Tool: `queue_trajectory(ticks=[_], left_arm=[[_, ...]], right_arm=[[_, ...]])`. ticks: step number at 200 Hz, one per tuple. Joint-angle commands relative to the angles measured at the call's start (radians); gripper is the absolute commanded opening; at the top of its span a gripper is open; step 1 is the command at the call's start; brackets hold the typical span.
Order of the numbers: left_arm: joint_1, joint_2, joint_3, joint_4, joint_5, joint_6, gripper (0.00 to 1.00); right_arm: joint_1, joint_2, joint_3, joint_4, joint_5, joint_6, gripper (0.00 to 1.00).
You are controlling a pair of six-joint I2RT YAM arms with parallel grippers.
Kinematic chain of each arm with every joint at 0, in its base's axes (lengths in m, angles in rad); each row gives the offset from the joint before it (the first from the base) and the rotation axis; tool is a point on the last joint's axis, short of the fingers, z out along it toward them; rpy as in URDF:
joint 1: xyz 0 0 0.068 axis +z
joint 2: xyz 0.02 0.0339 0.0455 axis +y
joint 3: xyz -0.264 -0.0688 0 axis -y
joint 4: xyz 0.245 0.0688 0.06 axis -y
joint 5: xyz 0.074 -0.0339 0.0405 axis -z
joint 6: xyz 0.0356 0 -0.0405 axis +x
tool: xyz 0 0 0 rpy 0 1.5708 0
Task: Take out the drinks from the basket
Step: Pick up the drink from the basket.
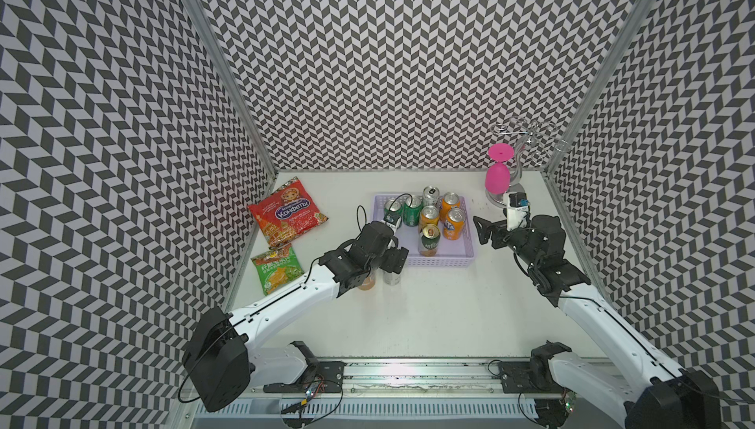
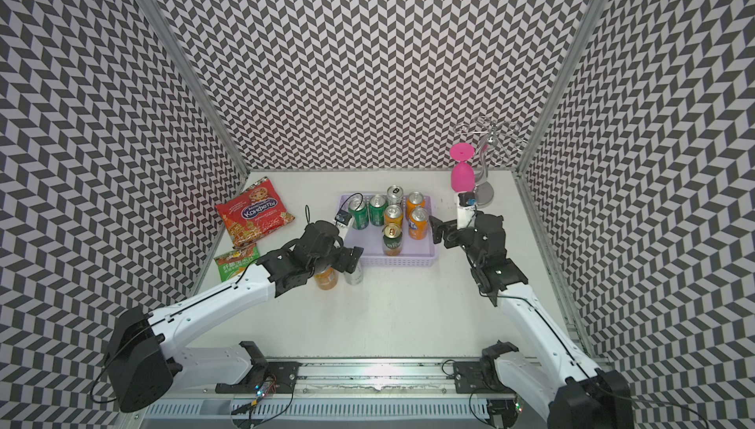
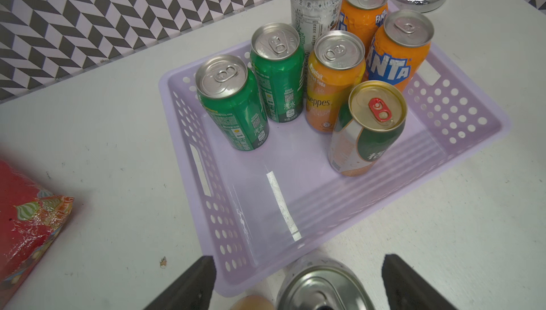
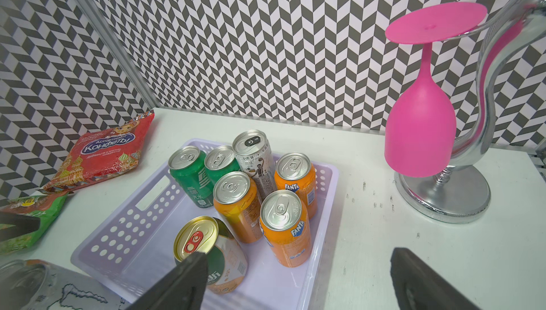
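Just outside the basket's near wall, my left hand [image 3: 298,264] stood spread wide, fingers [image 3: 192,285] either side of a silver can [image 3: 322,288] upright on the desk [image 3: 118,116], gripping nothing that I could see. An orange can [image 2: 325,280] stood just beside it, also on the desk. Basket [image 1: 445,261]: seven drinks [image 3: 334,87] standing, clustered in its far half, green-and-gold can [image 3: 363,134] nearest me. Right hand [image 4: 298,255] splayed wide, empty, at the basket's right wall. Red snack bag [image 1: 286,212] and green snack bag [image 1: 278,271] lay along the desk's left edge. Pink goblet [image 4: 419,134] hung inverted on a chrome stand [image 4: 443,202], far right.
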Motion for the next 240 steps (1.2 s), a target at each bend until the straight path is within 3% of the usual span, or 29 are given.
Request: queue_trajectory(ticks=[1, 111, 202, 240], left_arm=[[0.040, 0.021, 0.063, -0.013, 0.039, 0.040, 0.94], [0.201, 0.414, 0.364, 0.038, 0.162, 0.111, 0.99], [0.274, 0.601, 0.417, 0.138, 0.259, 0.117, 0.96], [0.285, 0.657, 0.460, 0.143, 0.249, 0.114, 0.95]], right_arm=[[-0.006, 0.005, -0.005, 0.039, -0.013, 0.000, 1.00], [-0.007, 0.008, -0.004, 0.038, -0.016, 0.001, 1.00], [-0.007, 0.011, -0.005, 0.039, -0.022, 0.001, 1.00], [-0.007, 0.010, -0.005, 0.036, -0.018, 0.001, 1.00]])
